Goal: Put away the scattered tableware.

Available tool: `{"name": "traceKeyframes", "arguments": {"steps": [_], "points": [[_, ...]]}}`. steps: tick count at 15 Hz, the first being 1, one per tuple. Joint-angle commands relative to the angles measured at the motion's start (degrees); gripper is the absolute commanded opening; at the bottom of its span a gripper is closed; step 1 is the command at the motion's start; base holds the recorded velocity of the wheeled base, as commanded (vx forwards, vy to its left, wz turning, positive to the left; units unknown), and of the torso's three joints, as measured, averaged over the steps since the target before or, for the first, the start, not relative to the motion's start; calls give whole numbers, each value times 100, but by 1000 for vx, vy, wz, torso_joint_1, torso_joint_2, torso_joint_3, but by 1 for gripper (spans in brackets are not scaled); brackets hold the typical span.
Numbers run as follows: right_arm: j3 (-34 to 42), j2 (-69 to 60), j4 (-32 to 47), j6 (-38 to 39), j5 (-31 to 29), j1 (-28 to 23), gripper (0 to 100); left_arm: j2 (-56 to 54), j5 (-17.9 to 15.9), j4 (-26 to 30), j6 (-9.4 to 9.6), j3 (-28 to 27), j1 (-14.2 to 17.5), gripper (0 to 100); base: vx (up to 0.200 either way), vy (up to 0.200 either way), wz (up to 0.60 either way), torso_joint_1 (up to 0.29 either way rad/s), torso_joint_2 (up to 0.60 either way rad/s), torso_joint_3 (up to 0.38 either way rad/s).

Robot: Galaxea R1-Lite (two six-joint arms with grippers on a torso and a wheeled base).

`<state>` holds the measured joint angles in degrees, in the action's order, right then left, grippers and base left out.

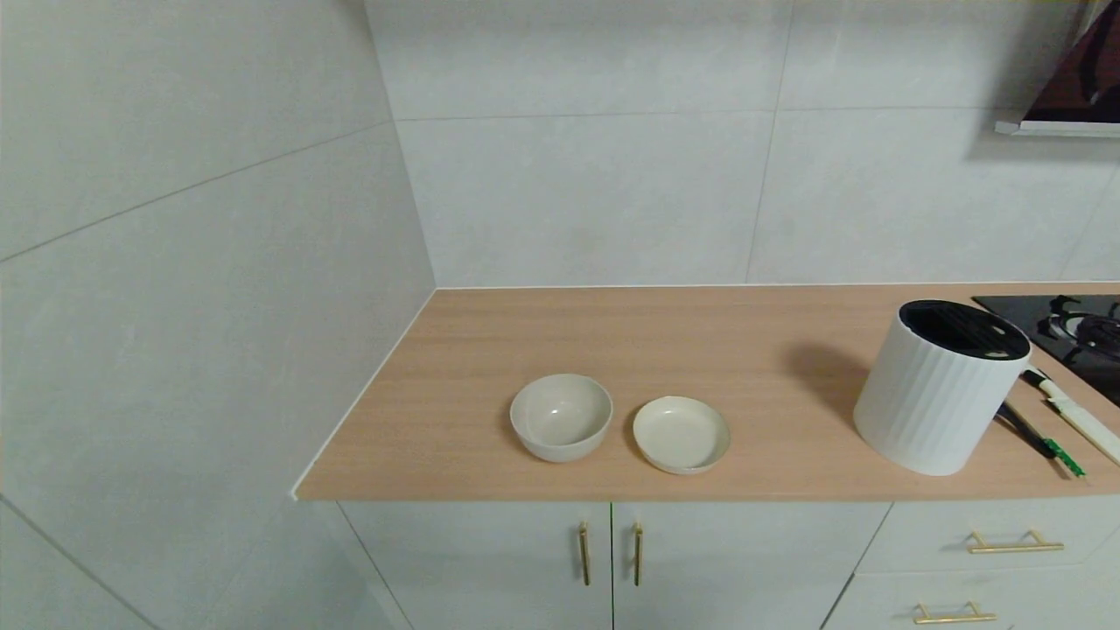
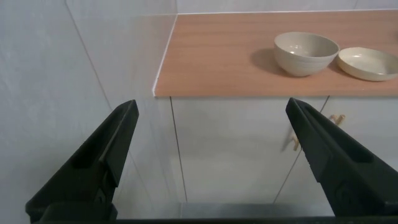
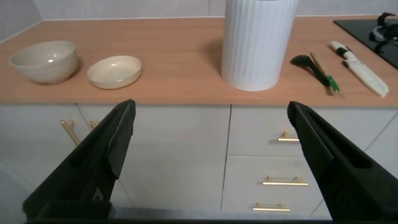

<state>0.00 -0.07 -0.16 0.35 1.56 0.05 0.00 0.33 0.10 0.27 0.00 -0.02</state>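
A cream bowl (image 1: 561,416) (image 2: 306,53) (image 3: 44,60) sits on the wooden counter (image 1: 682,341) near its front edge. Just to its right lies a shallow cream dish (image 1: 681,433) (image 2: 369,63) (image 3: 115,71). Further right stands a tall white ribbed holder (image 1: 941,388) (image 3: 257,40) with a black slotted top. Beside it lie a dark ladle with green-tipped chopsticks (image 1: 1041,435) (image 3: 320,70) and a white-handled knife (image 1: 1076,416) (image 3: 360,66). My left gripper (image 2: 211,121) is open, low in front of the cabinet, left of the bowl. My right gripper (image 3: 211,124) is open below the counter edge, facing the cabinet doors.
Tiled walls close the counter on the left and at the back. A black gas hob (image 1: 1067,332) (image 3: 373,28) sits at the far right. White cabinet doors with gold handles (image 1: 610,553) and drawers (image 1: 1015,544) lie under the counter.
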Motion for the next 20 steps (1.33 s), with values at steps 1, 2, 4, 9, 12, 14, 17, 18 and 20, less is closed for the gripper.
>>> {"name": "traceKeyframes", "arguments": {"steps": [1, 2, 4, 9, 12, 14, 17, 18, 20], "points": [[0, 7, -2, 0, 2, -5, 100, 9, 2, -1, 0, 0, -6, 100, 0, 0, 0, 0, 0, 0], [0, 7, -2, 0, 2, -5, 100, 9, 2, -1, 0, 0, 2, 100, 0, 0, 0, 0, 0, 0], [0, 7, -2, 0, 2, -5, 100, 9, 2, -1, 0, 0, -6, 100, 0, 0, 0, 0, 0, 0], [0, 7, -2, 0, 2, -5, 100, 9, 2, -1, 0, 0, 2, 100, 0, 0, 0, -116, 260, 142], [0, 7, -2, 0, 2, -5, 100, 9, 2, -1, 0, 0, -6, 100, 0, 0, 0, -183, 401, 224], [0, 7, -2, 0, 2, -5, 100, 9, 2, -1, 0, 0, 2, 100, 0, 0, 0, -232, 513, 271], [0, 7, -2, 0, 2, -5, 100, 9, 2, -1, 0, 0, -6, 100, 0, 0, 0, -245, 546, 299], [0, 7, -2, 0, 2, -5, 100, 9, 2, -1, 0, 0, 2, 100, 0, 0, 0, -246, 549, 310], [0, 7, -2, 0, 2, -5, 100, 9, 2, -1, 0, 0, 2, 100, 0, 0, 0, -237, 537, 286]]}}
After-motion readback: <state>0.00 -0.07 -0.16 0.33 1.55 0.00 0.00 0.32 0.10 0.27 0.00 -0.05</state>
